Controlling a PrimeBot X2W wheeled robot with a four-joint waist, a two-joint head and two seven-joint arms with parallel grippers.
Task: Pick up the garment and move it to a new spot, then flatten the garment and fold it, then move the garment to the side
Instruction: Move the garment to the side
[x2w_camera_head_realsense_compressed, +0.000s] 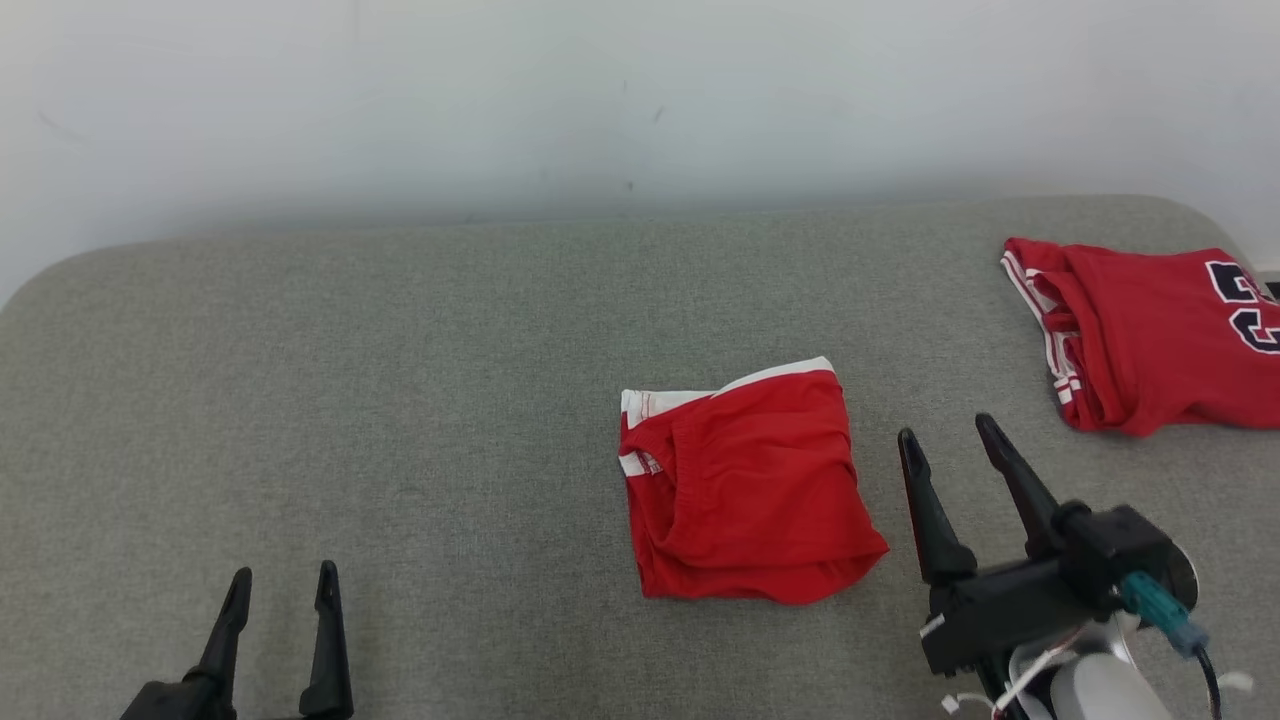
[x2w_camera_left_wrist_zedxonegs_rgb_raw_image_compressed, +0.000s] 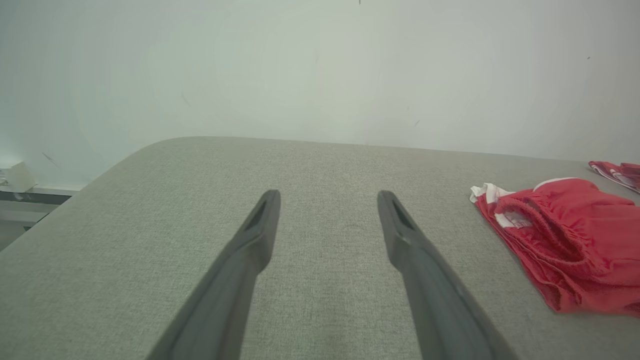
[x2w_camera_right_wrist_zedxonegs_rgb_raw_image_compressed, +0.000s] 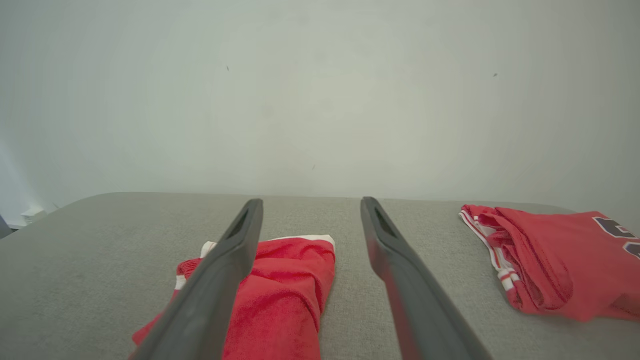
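Surface: grey fabric tabletop (x2w_camera_head_realsense_compressed: 400, 400) under a pale wall (x2w_camera_head_realsense_compressed: 640, 100).
Garment: folded red shorts with white trim (x2w_camera_head_realsense_compressed: 745, 485), near-square, at mid-tabletop.
Right tool (x2w_camera_head_realsense_compressed: 946, 428): jaws spread wide, empty, just beside the shorts, which lie at its 9 o'clock.
Left tool (x2w_camera_head_realsense_compressed: 284, 569): jaws wide, empty, well apart from the shorts, which lie at its 2 o'clock.
Nearer arm: I judge the right.

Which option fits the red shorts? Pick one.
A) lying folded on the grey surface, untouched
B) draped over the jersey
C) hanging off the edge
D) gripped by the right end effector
A: the shorts lie folded on the surface, the open right end effector beside them and the jersey apart at the far right.
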